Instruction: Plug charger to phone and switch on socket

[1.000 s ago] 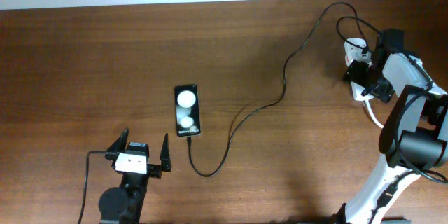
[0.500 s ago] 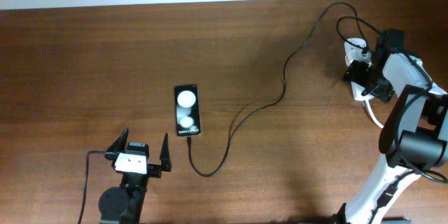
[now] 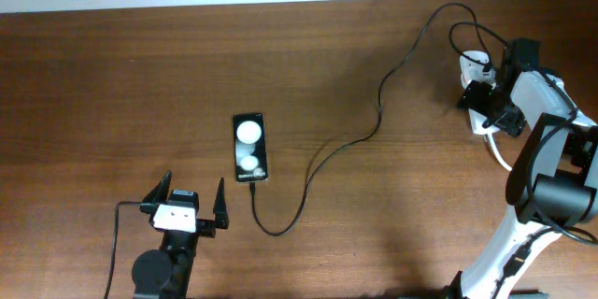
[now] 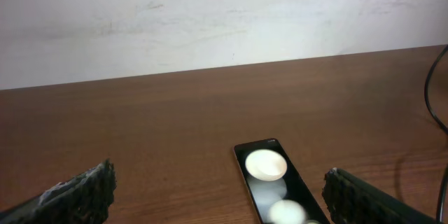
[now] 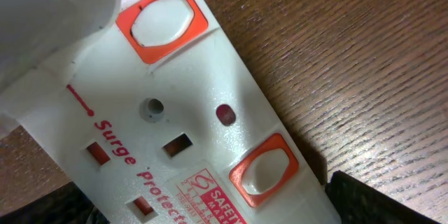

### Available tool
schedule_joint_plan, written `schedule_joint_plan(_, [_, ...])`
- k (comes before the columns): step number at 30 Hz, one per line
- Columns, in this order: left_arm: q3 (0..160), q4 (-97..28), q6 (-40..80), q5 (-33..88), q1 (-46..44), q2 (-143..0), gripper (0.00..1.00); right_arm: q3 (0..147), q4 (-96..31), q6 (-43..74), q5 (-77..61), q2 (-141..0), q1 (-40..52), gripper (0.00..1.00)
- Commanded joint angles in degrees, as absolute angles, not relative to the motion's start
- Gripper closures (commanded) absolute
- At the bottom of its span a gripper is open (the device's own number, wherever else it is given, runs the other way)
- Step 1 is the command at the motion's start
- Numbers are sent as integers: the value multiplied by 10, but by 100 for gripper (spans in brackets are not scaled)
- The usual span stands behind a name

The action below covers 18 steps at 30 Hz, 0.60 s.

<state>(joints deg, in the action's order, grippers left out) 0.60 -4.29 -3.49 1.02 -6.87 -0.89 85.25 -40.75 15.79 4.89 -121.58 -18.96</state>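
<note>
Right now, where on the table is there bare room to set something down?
Bare table left of the phone, up to the far edge; also the near stretch between the charger loop and the right arm. Crowded: the right edge, where the right gripper hangs over the socket.
</note>
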Motion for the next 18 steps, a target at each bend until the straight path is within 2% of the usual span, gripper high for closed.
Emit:
schedule_joint_plan(1, [5,-48,-42,2,-66,-3,1,842,-412,152,54,-1234,-188,1])
schedule_joint_plan(18, [5,-48,-42,2,-66,-3,1,842,-411,152,54,-1225,-186,1])
